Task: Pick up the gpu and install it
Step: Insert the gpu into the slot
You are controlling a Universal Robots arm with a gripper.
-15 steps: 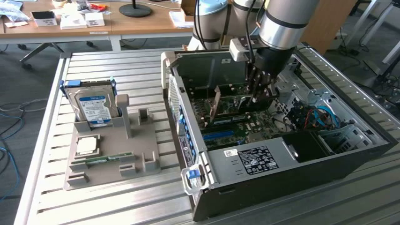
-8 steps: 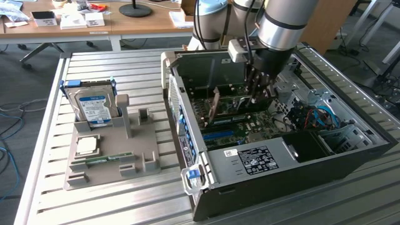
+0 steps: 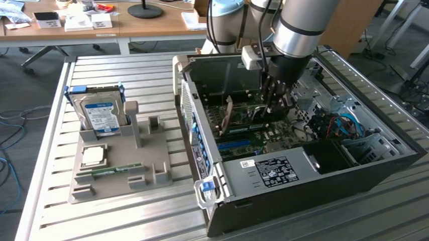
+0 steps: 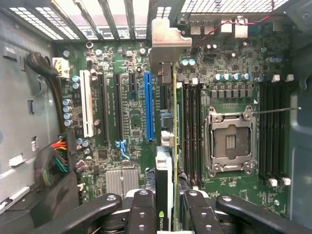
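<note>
My gripper (image 3: 273,103) reaches down into the open computer case (image 3: 201,150) and is shut on the gpu (image 3: 251,113), which it holds upright on edge above the motherboard. In the wrist view the gpu (image 4: 166,146) appears edge-on between the black fingers (image 4: 142,207), with its silver end bracket (image 4: 163,46) toward the case's rear grille. The card runs alongside the long blue slot (image 4: 148,105), a little to one side of it. I cannot tell whether its lower edge touches a slot.
On the slatted table (image 3: 134,211), a grey holder (image 3: 120,165) carries a blue-labelled hard drive (image 3: 100,114), a processor chip (image 3: 92,155) and a memory stick (image 3: 115,170). Inside the case are the power supply (image 3: 285,170), blue cables (image 3: 338,125), the processor socket (image 4: 230,141) and cable bundles (image 4: 53,165).
</note>
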